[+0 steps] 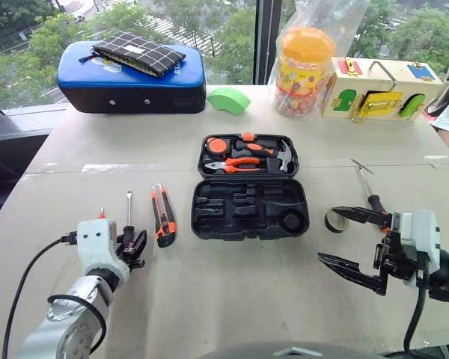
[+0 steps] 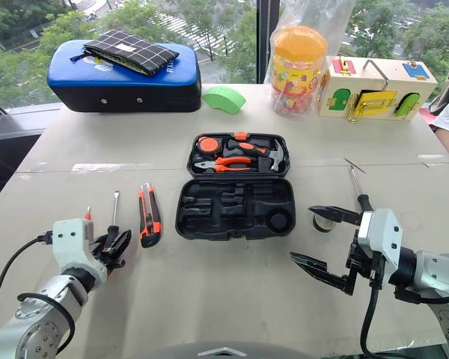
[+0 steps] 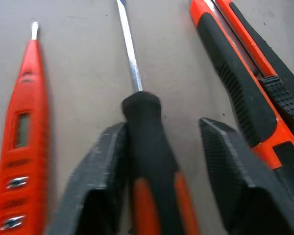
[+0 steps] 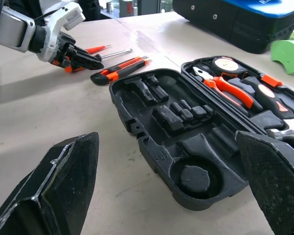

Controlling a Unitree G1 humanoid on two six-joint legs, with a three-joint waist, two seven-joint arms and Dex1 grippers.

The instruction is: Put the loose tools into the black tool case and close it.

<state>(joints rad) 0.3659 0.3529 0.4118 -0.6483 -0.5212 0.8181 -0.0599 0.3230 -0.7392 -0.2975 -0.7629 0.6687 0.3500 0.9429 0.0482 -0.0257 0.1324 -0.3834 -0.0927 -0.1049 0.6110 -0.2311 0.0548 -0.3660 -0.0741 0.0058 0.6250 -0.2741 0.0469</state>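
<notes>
On the table [image 1: 232,299] we see the black tool case [image 1: 250,207] lying open at the middle, its near half showing bare recesses and its far half holding pliers [image 1: 238,163] and a hammer [image 1: 275,155]. Left of it lie the utility knife [image 1: 163,215], a screwdriver [image 1: 129,213] and an orange tester-style screwdriver [image 3: 20,132]. Our left gripper [image 1: 132,245] has its jaws set around the screwdriver's handle, one finger [image 3: 100,181] against it, the other apparently just clear, so we cannot tell if the grip is complete. Our right gripper [image 1: 353,241] hovers right of the case with jaws wide apart, near the tape roll [image 1: 334,221] and another screwdriver [image 1: 368,188].
</notes>
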